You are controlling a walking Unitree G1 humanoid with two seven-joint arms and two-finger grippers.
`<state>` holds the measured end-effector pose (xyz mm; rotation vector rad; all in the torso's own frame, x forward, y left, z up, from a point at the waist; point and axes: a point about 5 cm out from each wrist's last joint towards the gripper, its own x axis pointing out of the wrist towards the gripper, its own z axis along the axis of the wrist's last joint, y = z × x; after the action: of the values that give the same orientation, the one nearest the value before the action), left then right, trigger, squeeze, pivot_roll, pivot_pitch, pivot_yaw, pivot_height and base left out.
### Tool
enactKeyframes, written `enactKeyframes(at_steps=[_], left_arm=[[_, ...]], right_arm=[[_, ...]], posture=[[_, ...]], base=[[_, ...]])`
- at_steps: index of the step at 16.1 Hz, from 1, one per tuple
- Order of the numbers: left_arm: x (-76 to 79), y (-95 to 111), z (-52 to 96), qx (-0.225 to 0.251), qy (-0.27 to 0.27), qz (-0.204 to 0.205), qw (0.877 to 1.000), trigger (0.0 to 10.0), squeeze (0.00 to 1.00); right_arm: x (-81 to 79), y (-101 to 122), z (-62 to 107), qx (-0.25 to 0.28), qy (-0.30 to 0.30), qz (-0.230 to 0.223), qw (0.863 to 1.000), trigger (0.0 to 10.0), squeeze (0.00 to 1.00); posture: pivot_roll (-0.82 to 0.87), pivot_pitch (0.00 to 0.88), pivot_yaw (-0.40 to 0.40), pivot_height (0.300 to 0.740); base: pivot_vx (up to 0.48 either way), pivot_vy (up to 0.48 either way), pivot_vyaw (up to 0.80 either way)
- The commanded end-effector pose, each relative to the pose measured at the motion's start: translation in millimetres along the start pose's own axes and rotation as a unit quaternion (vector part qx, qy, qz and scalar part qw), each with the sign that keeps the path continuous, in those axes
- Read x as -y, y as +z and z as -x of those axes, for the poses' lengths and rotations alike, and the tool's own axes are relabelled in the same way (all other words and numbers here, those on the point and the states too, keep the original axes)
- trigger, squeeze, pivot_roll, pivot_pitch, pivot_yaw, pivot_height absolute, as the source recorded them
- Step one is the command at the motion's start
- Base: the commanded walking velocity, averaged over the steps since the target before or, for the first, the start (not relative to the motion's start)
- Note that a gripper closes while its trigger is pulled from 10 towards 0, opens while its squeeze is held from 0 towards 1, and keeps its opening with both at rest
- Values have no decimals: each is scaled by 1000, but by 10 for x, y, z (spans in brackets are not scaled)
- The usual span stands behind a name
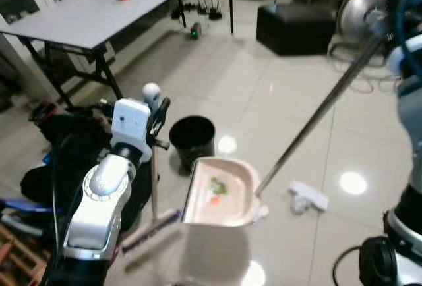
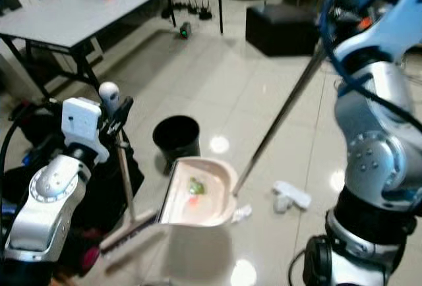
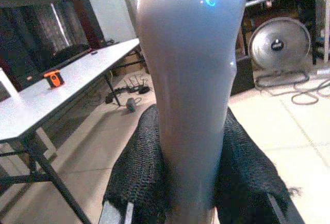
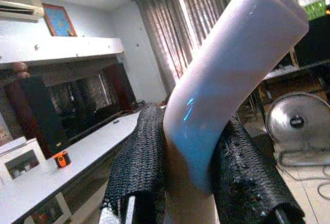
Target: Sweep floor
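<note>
I see a long grey table (image 1: 99, 9) at the far left over the pale tiled floor (image 1: 264, 95), with a black box (image 1: 293, 28) and a round fan (image 1: 366, 9) at the far right; a black bin (image 1: 192, 138) stands mid-floor, just behind the beige dustpan (image 1: 221, 194), which holds green and orange scraps (image 1: 216, 190). My right gripper (image 4: 188, 182) is clenched on the pale grip of the dustpan's long handle (image 1: 316, 118), which slants up to the right; my left gripper (image 3: 188, 182) is clenched on the broom handle (image 1: 153, 180), its brush head (image 1: 148, 233) on the floor left of the pan. A crumpled white wad (image 1: 306, 197) lies right of the pan.
</note>
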<state>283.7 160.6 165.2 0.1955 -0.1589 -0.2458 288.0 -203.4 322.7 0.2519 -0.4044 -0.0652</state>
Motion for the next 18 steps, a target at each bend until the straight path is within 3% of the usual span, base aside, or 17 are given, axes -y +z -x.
enactKeyframes(at_steps=[1,6,9,14,18], left_arm=[[-93,56,8,9,18,-19,1000,10000,0],[-175,3,60,-3,36,-17,999,10000,0],[-227,-68,108,-19,58,-4,998,10000,0],[-249,-108,169,-24,83,-3,996,10000,0],[-254,-109,208,-23,97,-8,995,10000,0]], right_arm=[[-106,52,3,16,25,-19,999,10000,0],[-87,48,30,27,19,-28,999,10000,0],[-100,36,16,24,23,-6,999,10000,0],[-188,-39,-26,11,45,2,999,10000,0],[-210,-63,-68,8,54,-12,998,10000,0]], posture=[[-9,37,86,740],[-9,16,91,740],[-10,8,85,740],[-3,0,32,740],[7,0,-1,740]], base=[[296,0,0],[295,0,0],[299,0,0],[310,0,678],[312,0,0]])
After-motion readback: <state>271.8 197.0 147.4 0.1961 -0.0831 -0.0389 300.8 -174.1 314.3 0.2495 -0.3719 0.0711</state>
